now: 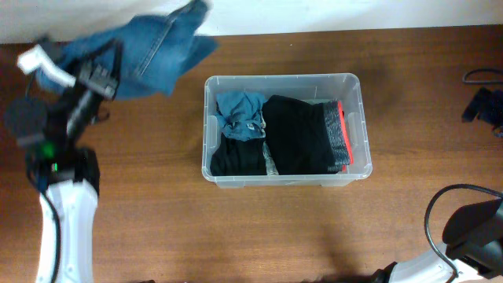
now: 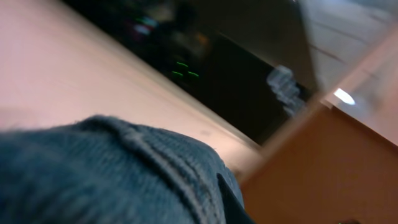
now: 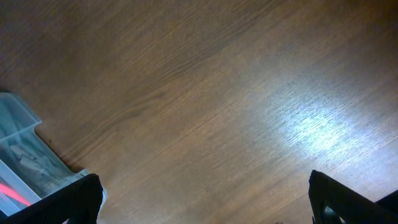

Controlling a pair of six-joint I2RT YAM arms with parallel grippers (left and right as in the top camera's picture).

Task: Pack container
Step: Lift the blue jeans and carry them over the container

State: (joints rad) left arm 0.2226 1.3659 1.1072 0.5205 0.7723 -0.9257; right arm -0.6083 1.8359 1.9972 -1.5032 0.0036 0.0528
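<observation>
While I am watching from overhead, the left gripper [image 1: 108, 72] is clamping the jeans [image 1: 161, 47], which are bunching up at about ten o'clock from the container [image 1: 283, 78]. Its fingers are showing in front of the denim. The container is sitting at the middle of the table [image 1: 236, 228], well apart from both arms. Inside it, a blue garment [image 1: 242, 114] is lying toward the eleven o'clock corner. Black clothes [image 1: 299, 137] are filling the middle, and a grey-and-red piece [image 1: 339, 130] is pressing against the three o'clock wall. The right gripper [image 3: 208, 202] is hovering over the wood at about three o'clock from the container, its fingers spreading wide and holding nothing.
</observation>
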